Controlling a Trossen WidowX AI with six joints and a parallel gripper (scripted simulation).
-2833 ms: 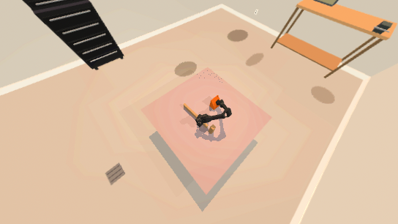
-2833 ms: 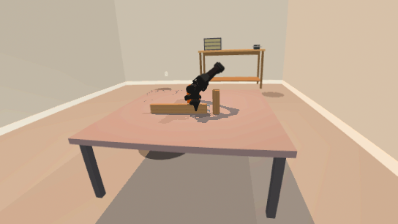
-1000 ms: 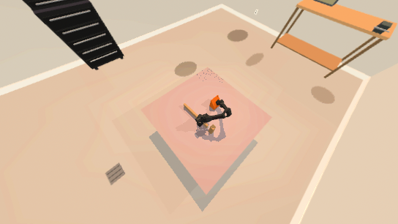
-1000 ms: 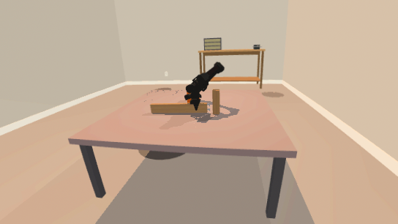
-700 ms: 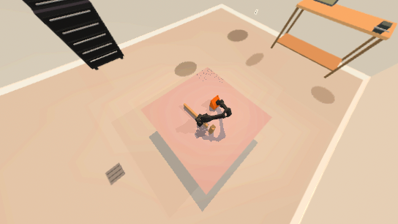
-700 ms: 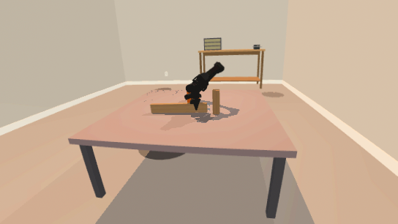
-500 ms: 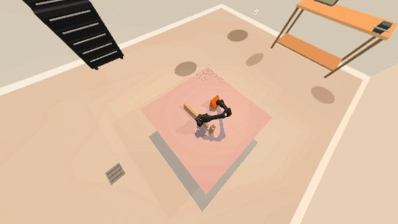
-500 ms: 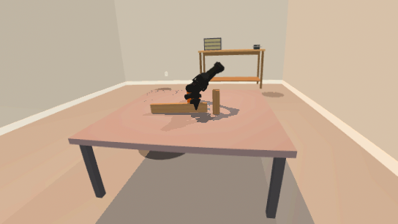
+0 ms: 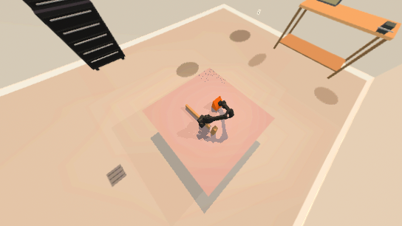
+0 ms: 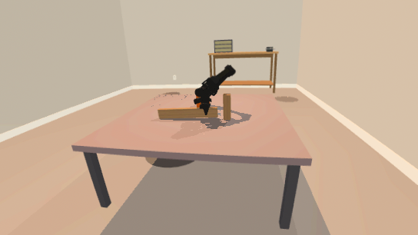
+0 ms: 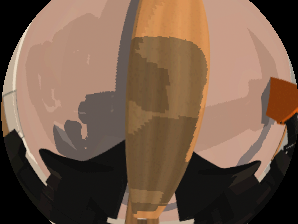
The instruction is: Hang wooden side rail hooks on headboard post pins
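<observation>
The wooden side rail (image 9: pixel 192 110) (image 10: pixel 177 114) (image 11: pixel 167 75) lies lengthwise towards the headboard post. Its far end is down on the table, and its post-side end looks slightly raised. My gripper (image 9: pixel 202 123) (image 10: pixel 206 110) (image 11: pixel 153 140) is shut on the rail near the post-side end, with one finger on each side. The upright headboard post (image 9: pixel 214 130) (image 10: pixel 227 107) stands just beyond that end, with a small gap between them in the exterior view. The hooks, the slot and the pins cannot be made out.
The pink table (image 9: pixel 208 170) (image 10: pixel 184 143) carries all of this. An orange block (image 9: pixel 217 103) (image 10: pixel 198 102) (image 11: pixel 283 100) stands at the arm's base, behind the rail in the exterior view. A wooden shelf table (image 9: pixel 351 18) (image 10: pixel 246 54) stands far off by the wall.
</observation>
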